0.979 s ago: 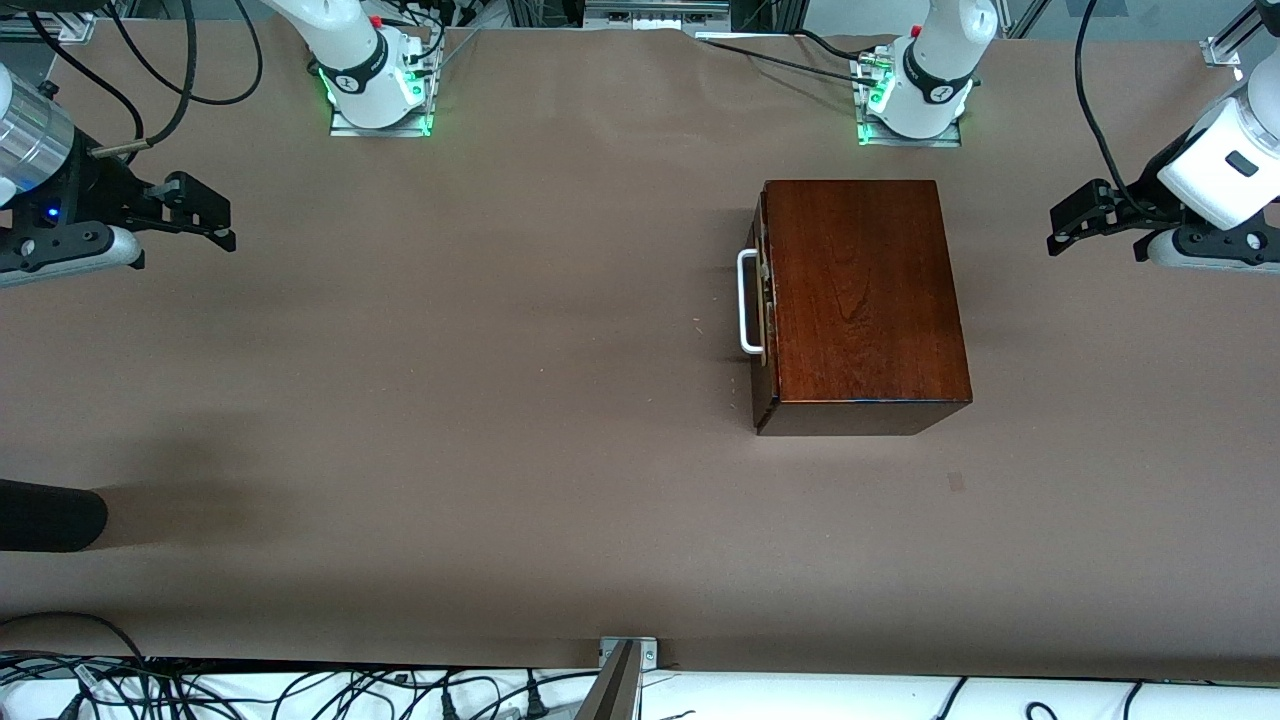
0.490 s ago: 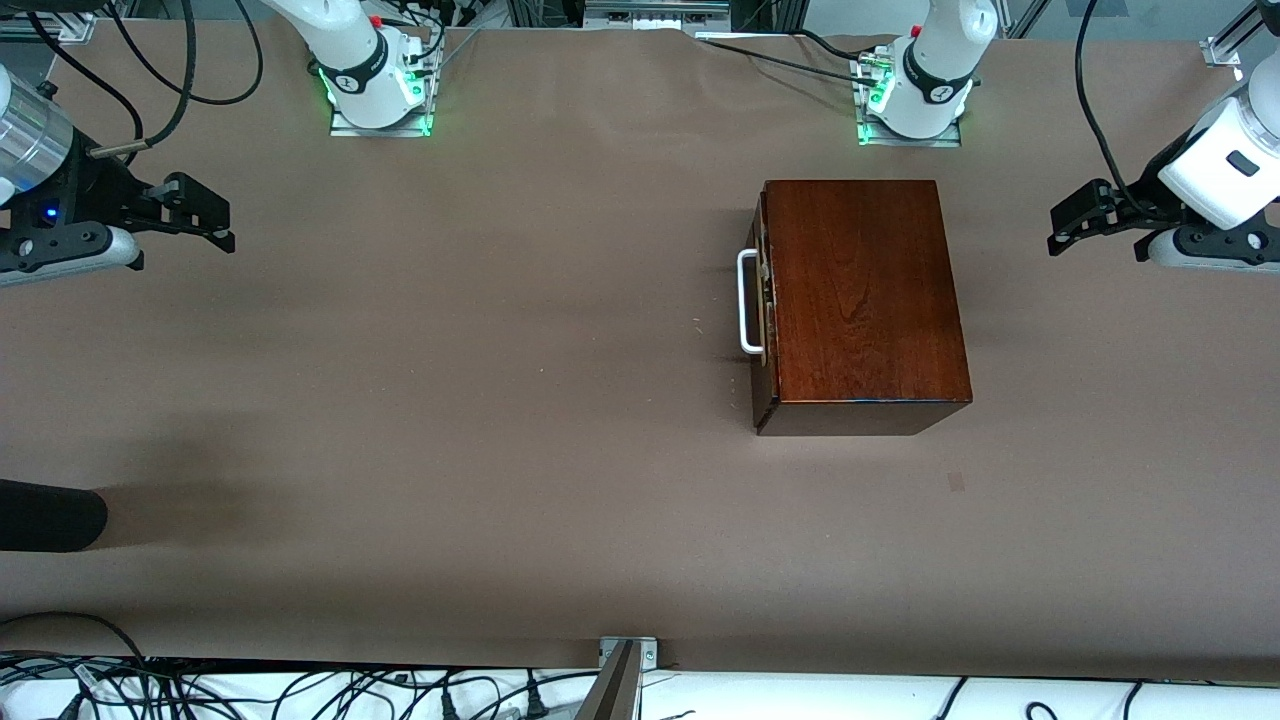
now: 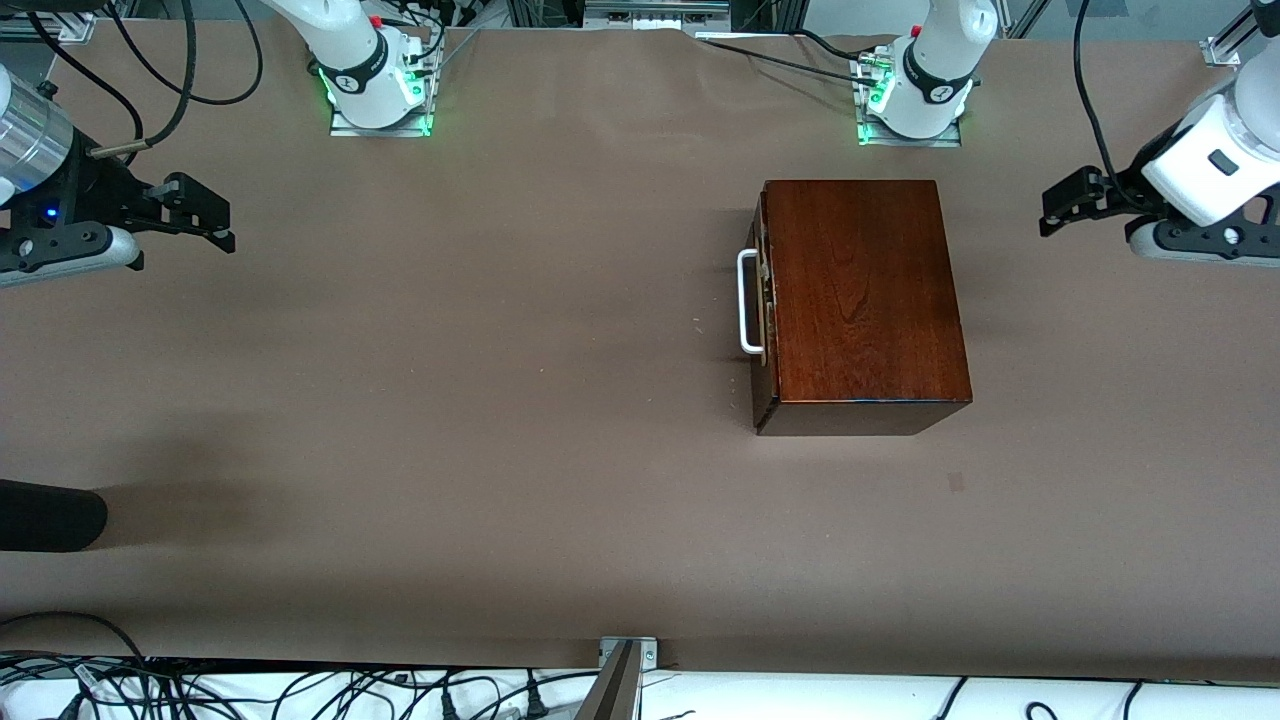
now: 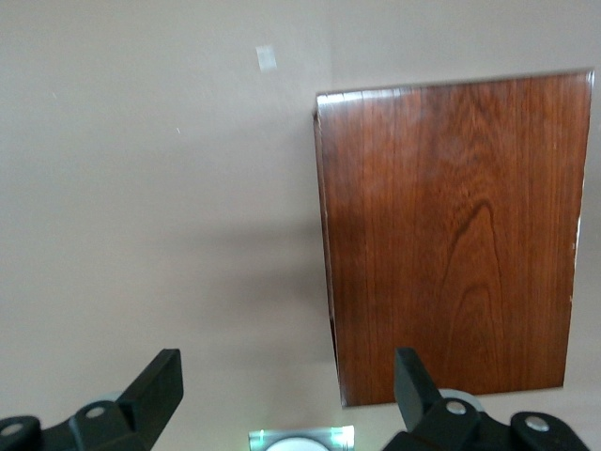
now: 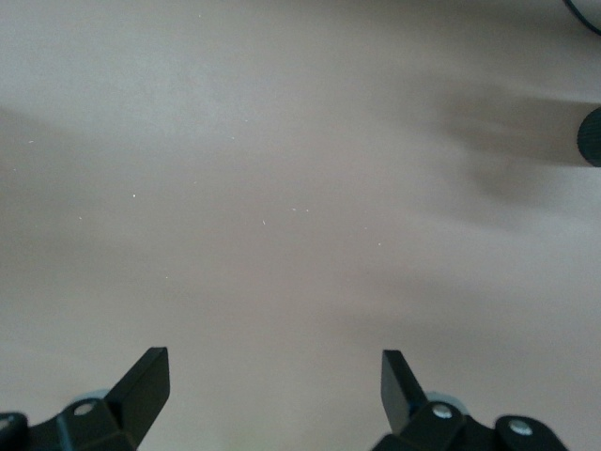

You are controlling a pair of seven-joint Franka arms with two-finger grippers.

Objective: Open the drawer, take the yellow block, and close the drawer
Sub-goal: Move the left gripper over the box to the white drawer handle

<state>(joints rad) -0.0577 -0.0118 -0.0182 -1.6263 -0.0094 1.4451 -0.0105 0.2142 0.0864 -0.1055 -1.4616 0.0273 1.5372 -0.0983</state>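
Brown table point(image 3: 450, 400) mostly bare. Drawer point(image 3: 762, 300) shut in wooden box point(image 3: 860, 300), right of centre frame; yellow block unseen, presumably inside. Left gripper point(image 4: 286, 399) at right edge, right gripper point(image 5: 272, 395) at left edge, both with fingers apart. You risk dragging whole box when pulling white handle point(image 3: 745, 302); nothing braces it.

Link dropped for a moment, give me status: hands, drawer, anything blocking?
Left hand open, empty, over the table's left-arm end. Right hand open, empty, waiting at its end. Drawer shut, handle untouched; yellow block unseen. Nothing blocking.
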